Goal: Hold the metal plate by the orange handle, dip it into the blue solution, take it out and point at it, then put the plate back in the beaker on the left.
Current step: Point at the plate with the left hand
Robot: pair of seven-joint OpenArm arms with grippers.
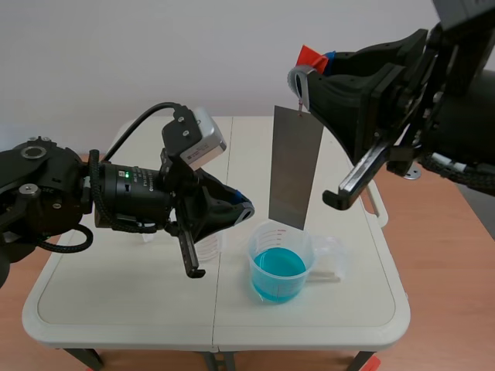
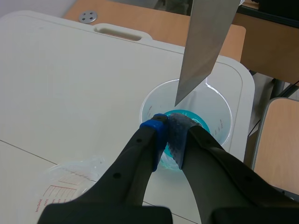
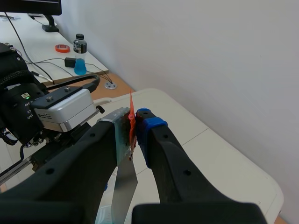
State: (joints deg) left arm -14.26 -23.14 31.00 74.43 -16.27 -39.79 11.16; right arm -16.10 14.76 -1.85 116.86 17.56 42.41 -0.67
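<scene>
In the upper right of the scene view, the right gripper [image 1: 303,73] is pinching the orange handle [image 1: 312,56] with its fingers closed tight on it. The metal plate [image 1: 295,166] is hanging upright at centre frame, over the beaker of blue solution [image 1: 278,267] and clear of the liquid. At centre left, the left gripper [image 1: 244,205] is aiming its closed, empty fingers toward the plate's lower end, so this is looking like the pointing step. Next, the right arm is likely needing to carry the plate across to the empty beaker [image 1: 210,247] at lower centre left. The left gripper is standing in front of that beaker and should probably be pulling clear first.
</scene>
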